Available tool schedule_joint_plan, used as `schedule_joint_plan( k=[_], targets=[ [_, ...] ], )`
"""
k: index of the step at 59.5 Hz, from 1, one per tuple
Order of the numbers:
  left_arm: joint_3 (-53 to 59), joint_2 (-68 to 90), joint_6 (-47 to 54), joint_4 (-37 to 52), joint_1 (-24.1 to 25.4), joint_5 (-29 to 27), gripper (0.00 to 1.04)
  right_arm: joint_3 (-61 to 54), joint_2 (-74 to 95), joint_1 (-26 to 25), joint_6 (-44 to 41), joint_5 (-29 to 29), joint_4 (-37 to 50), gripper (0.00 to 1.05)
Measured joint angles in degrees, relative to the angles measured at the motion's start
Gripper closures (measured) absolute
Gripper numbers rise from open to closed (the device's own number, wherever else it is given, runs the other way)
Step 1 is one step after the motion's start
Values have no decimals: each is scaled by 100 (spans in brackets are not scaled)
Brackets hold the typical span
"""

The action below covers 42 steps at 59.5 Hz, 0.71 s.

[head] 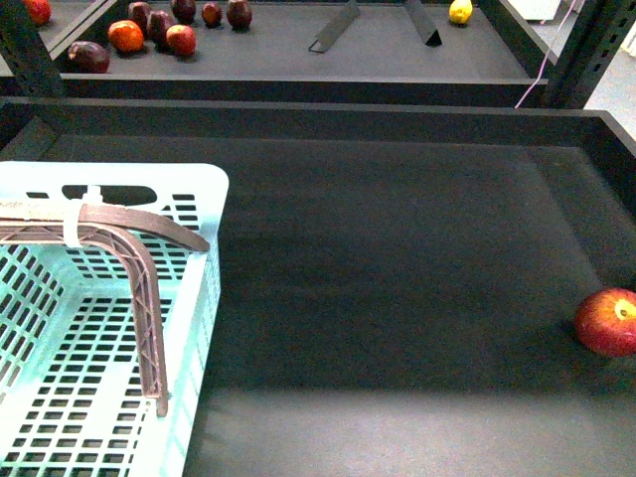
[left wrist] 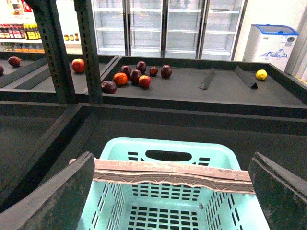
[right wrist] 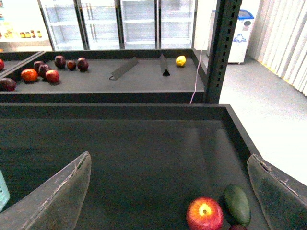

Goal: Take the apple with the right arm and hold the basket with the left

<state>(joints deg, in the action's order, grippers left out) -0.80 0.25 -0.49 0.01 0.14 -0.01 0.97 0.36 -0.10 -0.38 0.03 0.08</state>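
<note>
Nearest us, our left hand point(left wrist: 172, 165) is released, its fingers wide on either side of the ribbed, stiff-looking handle point(left wrist: 172, 173) of the aqua basket point(head: 149, 181), a sound place to clamp. Our right hand point(right wrist: 169, 158) is likewise spread and empty over the dark table point(head: 397, 258). Just ahead of it the apple point(right wrist: 205, 213) lies near the table's right wall, close beside a dark green fruit point(right wrist: 236, 204). It looks firm, glossy and apt to roll, so we judge a grip across its widest girth best. Farther off, dark red fruits point(head: 159, 25) sit on the rear shelf

Bright, even overhead light, sharp frames; the apple point(head: 608, 321) casts a soft shadow on the dark tray point(head: 397, 298).
</note>
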Motion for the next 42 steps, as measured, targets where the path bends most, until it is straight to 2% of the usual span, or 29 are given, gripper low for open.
schedule_joint_plan(
  k=[34,39,42],
  targets=[
    [-11,24,-31,-39,-9,-11,7,0,0,0,0,0,0,9],
    [-654,872,-1241,-1598,-136,-339,7,0,0,0,0,2,0,9],
    [-859,1228,-1987,-2057,-153,-295,7,0,-4,0,0,-7,0,9]
  ],
)
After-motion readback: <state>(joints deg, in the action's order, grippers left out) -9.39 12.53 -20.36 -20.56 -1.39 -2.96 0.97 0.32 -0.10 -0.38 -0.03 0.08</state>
